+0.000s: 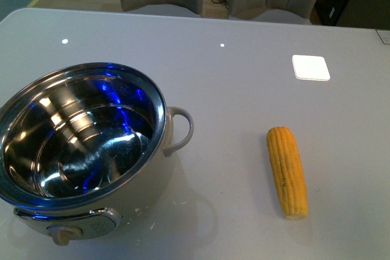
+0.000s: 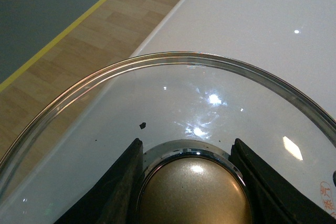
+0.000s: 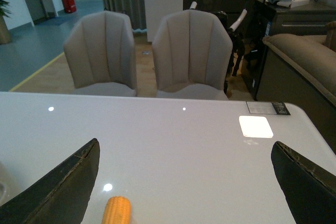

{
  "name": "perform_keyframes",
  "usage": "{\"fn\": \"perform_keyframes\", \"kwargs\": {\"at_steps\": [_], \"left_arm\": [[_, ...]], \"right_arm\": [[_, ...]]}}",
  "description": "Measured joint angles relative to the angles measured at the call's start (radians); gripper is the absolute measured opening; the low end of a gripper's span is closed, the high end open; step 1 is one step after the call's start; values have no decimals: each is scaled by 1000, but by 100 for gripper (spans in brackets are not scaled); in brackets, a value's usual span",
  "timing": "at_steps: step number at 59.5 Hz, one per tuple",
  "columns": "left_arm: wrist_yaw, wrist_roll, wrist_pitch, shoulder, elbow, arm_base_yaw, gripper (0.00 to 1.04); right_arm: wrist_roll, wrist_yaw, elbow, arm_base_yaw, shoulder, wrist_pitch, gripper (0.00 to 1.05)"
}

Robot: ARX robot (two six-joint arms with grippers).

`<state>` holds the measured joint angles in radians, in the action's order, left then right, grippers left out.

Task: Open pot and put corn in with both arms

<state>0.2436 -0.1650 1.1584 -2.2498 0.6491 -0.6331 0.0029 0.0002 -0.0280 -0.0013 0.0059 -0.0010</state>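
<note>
The pot (image 1: 79,138) stands open at the front left of the white table, its steel inside empty, one cream handle (image 1: 181,129) toward the middle and its knob (image 1: 64,234) at the front. The corn (image 1: 287,170) lies on the table to the pot's right; its tip shows in the right wrist view (image 3: 116,211). My left gripper (image 2: 189,182) is shut on the gold knob (image 2: 194,192) of the glass pot lid (image 2: 173,98) and holds it near the table's edge. My right gripper (image 3: 186,182) is open above the table, the corn well below its fingers. Neither arm shows in the front view.
A bright square reflection (image 1: 311,67) lies on the table at the back right. Two beige chairs (image 3: 147,51) stand behind the far edge. Wood floor with a yellow line (image 2: 68,30) runs beside the table's left edge. A sofa (image 3: 304,61) stands at the right.
</note>
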Motion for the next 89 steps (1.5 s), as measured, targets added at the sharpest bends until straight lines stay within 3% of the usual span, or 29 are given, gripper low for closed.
{"fn": "perform_keyframes", "kwargs": {"at_steps": [25,85,89], "left_arm": [[4,36,39,-198,158,65,44],[8,40,171,-382,230,46,44],[10,49,171,-382,230,46,51]], "right_arm": [[0,0,0,0,0,0,96],[0,0,0,0,0,0,96],[0,0,0,0,0,0,96]]}}
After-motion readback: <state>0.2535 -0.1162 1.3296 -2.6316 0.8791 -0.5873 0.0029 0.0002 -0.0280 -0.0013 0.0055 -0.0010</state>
